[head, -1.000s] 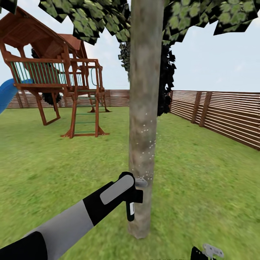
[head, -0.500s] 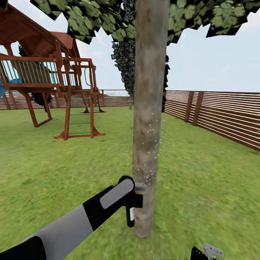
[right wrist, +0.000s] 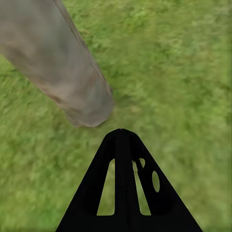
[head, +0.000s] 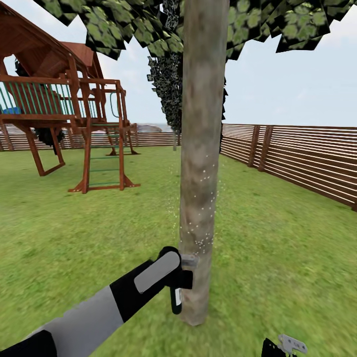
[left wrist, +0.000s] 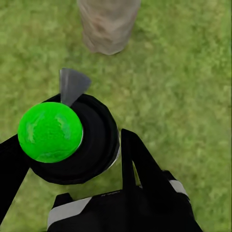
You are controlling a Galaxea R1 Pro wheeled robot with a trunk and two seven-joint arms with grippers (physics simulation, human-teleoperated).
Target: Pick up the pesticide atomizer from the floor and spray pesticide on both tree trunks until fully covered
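From the head view, the tree trunk (head: 201,163) rises straight out of the grass lawn (head: 277,238), its leafy canopy (head: 129,25) spreading across the top of the picture. The left arm reaches forward to the trunk's lower part, and the left gripper (head: 179,290) sits just beside the bark with its small grey bracket near it; fine white specks (head: 203,198) dot the trunk above that spot. A wooden play structure (head: 64,114) stands well back on the left, and a brown slatted fence (head: 297,158) runs along the right. A corner of the right gripper (head: 282,345) shows at the lower edge. In the left wrist view, the jaws are clenched around the pesticide atomizer (left wrist: 72,140), a black round body with a bright green cap (left wrist: 50,131), over grass near the trunk's base (left wrist: 107,26). In the right wrist view, the right gripper's jaws (right wrist: 123,179) are pressed together, grasping nothing, above the grass beside the trunk's foot (right wrist: 72,82).
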